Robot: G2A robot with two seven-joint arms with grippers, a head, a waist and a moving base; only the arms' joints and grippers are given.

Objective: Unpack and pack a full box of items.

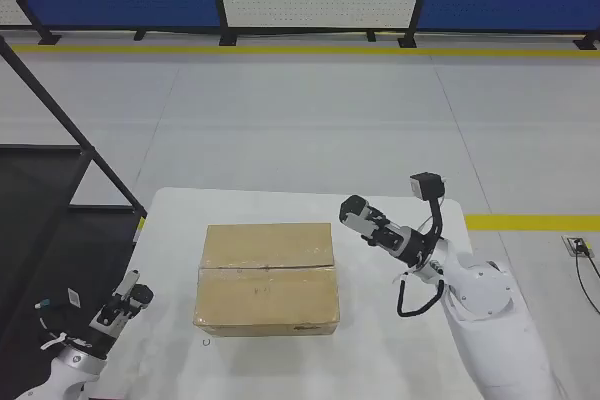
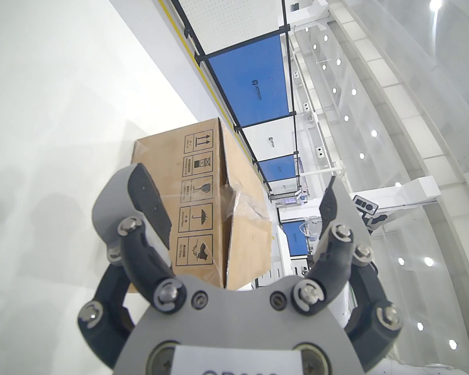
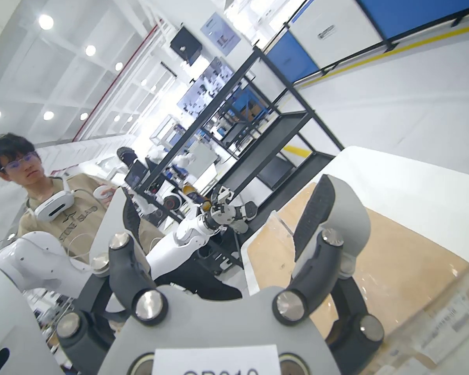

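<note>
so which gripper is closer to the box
The right gripper: it hangs open by the far right corner of the cardboard box. The left gripper, also open, is farther off, out past the box's left side.

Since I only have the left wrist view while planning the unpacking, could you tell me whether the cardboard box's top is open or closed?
Observer: The box is closed, its two top flaps lying flat and meeting along a middle seam.
Operator: Thank you; where is the right gripper?
Observer: The right gripper is open, beside the box's far right corner and apart from it.
Operator: Is anything else on the table?
Observer: A small dark loop, too small to identify, lies on the table just off the box's near left corner.
</note>
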